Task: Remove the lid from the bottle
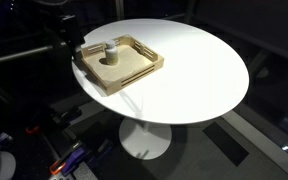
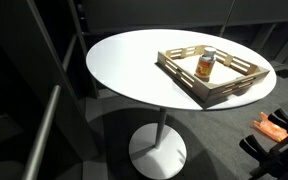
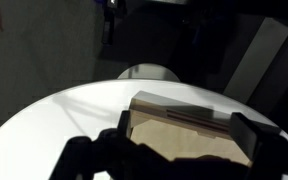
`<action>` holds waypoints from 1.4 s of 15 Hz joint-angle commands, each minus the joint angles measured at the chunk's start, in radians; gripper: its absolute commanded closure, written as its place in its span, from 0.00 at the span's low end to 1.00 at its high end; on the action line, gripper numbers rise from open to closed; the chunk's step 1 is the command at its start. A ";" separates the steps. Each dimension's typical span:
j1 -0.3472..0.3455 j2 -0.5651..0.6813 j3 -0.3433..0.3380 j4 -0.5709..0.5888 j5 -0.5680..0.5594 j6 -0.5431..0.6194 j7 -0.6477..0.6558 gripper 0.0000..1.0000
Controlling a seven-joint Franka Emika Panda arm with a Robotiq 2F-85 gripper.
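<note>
Bottle (image 1: 111,56) stood upright inside the wooden tray (image 1: 134,78) on the round white table (image 1: 194,70), lid (image 1: 111,44) still on top. Gripper (image 3: 184,155) was released, jaws spread wide, holding nothing, with the tray in front of it in the wrist view.

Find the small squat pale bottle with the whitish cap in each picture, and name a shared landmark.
In an exterior view: small squat pale bottle upper left, inside the light wooden tray.
In an exterior view: bottle right of centre, inside the tray.
Wrist view: bottle not visible; tray lower centre.
Shared landmark: the tray.
</note>
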 commanded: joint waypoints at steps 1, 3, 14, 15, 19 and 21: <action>0.021 0.021 -0.005 0.071 0.007 -0.071 -0.014 0.00; 0.028 0.043 -0.007 0.113 0.010 -0.109 -0.018 0.00; 0.040 0.339 0.002 0.440 0.012 -0.222 -0.028 0.00; 0.043 0.368 0.004 0.457 0.012 -0.211 -0.034 0.00; 0.055 0.460 0.013 0.505 0.016 -0.155 -0.060 0.00; 0.059 0.495 0.018 0.516 0.020 -0.106 -0.074 0.00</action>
